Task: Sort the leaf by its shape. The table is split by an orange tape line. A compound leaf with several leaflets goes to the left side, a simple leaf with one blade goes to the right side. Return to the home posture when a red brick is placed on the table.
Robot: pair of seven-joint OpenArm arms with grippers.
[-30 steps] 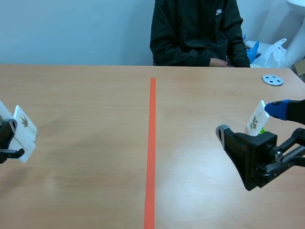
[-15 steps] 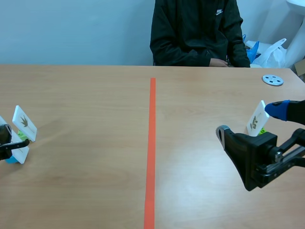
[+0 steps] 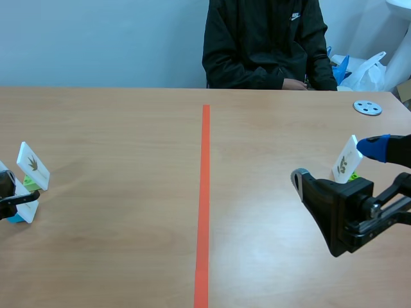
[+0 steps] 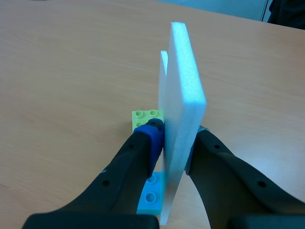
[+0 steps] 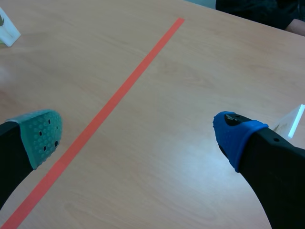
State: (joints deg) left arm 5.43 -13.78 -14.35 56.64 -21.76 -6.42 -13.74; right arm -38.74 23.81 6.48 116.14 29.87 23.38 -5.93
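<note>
At the table's far left my left gripper (image 3: 9, 202) is shut on a white foam card (image 4: 183, 105) that stands on a cyan brick (image 4: 151, 194) resting on the table. The card shows only its edge, so its leaf is hidden. Just behind it stands a second card (image 3: 32, 165) with a golden several-lobed leaf, on a green brick (image 4: 145, 117). On the right side a third leaf card (image 3: 347, 157) leans on a green base. My right gripper (image 3: 334, 168) hovers open beside that card, nothing between its fingers (image 5: 40, 138).
The orange tape line (image 3: 204, 192) runs down the table's middle. A person in a black jacket (image 3: 263, 45) sits across the table. A grey disc (image 3: 367, 107) lies at the far right, with plastic bags (image 3: 366, 70) behind it.
My left gripper has lowered its card and cyan brick onto the table, drawing slightly left, in front of the leaf card. The right arm has not moved.
</note>
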